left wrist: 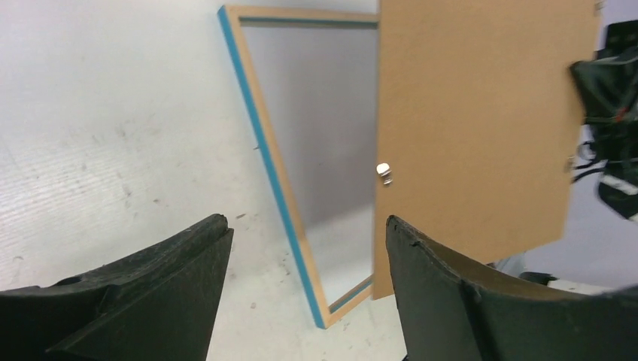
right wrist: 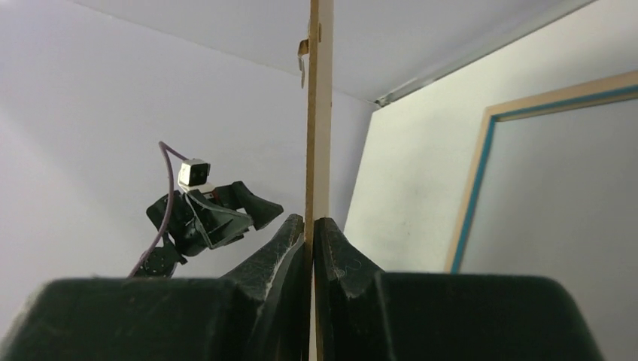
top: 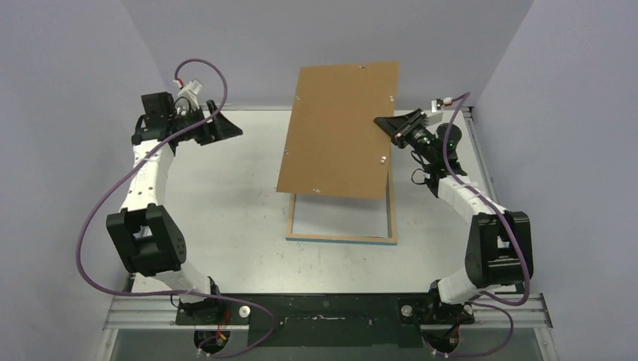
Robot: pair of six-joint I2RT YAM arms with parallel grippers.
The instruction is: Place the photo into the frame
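Photo was unseen, the frame [top: 342, 238] was laid flat on the table [top: 226, 226], and, with the backing board [top: 338, 128] pinched at 1 edge by the clamped right gripper [right wrist: 309, 226] and the left gripper [left wrist: 305, 226] spread empty, the board might be dropped onto it if twisted.

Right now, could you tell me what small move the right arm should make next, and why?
Probably lower the backing board onto the frame. The right fingers pinch its edge and hold it tilted above the frame, which lies flat on the table.
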